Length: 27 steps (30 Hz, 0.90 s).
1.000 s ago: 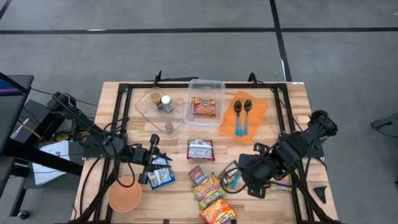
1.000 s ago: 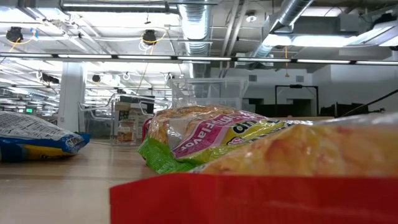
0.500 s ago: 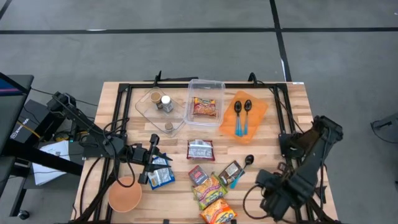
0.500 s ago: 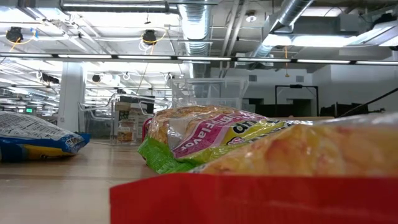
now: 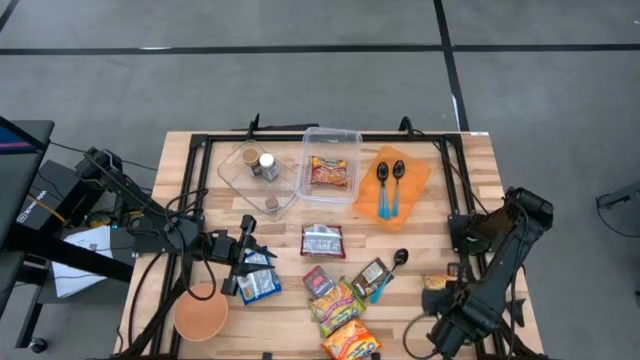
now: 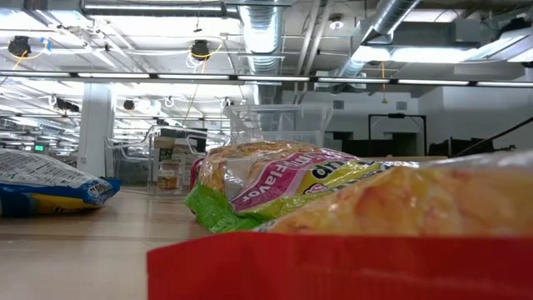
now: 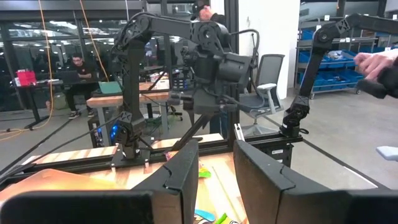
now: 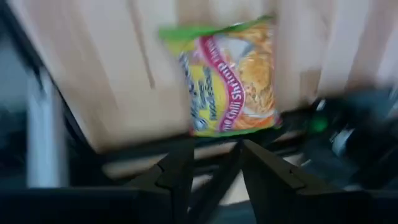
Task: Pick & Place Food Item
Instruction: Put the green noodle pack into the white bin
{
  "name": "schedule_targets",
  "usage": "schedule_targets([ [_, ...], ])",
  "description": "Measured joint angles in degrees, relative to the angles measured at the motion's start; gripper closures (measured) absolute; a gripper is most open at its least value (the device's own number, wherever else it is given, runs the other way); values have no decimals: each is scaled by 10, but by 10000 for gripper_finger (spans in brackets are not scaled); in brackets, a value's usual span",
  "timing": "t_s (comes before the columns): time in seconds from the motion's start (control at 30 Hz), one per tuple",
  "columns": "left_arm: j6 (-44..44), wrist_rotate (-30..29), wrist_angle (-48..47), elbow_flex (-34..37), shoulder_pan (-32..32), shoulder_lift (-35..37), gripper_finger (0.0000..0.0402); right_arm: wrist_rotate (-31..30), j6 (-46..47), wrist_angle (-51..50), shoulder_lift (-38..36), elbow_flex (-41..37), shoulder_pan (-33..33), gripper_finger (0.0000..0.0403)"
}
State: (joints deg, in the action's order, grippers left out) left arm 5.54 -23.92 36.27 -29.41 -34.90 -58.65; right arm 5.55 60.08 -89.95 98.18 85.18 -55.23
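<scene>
- Wooden counter (image 5: 470, 160) carries a clear bin (image 5: 330, 165) with one noodle packet inside.
- Loose food packets (image 5: 338, 305) lie nearer the front edge than the bin.
- Right hand (image 5: 440, 338), empty with fingers narrowly apart, sits well right of those packets.
- Left hand (image 5: 243, 258), fingers narrowly apart, rests by a blue packet (image 5: 258, 285).

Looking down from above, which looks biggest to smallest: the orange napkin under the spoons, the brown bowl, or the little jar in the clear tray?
1. Orange napkin
2. Brown bowl, somewhat smaller
3. Jar, clearly smallest
</scene>
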Motion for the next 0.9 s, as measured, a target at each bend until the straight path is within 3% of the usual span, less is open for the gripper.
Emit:
schedule_targets([
  [0.2, 0, 0, -1, 0, 0, 0, 307, 21, -333, 31, 0, -33, -8, 295],
  [0.37, 1, 0, -2, 0, 0, 0, 307, 21, -486, 47, 0, -61, -7, 305],
  [0.6, 1, 0, -3, 0, 0, 0, 307, 19, -586, 95, 52, -103, -1, 306],
  [0.9, 2, 0, -3, 0, 0, 0, 307, 14, -588, 31, 158, -105, -3, 306],
])
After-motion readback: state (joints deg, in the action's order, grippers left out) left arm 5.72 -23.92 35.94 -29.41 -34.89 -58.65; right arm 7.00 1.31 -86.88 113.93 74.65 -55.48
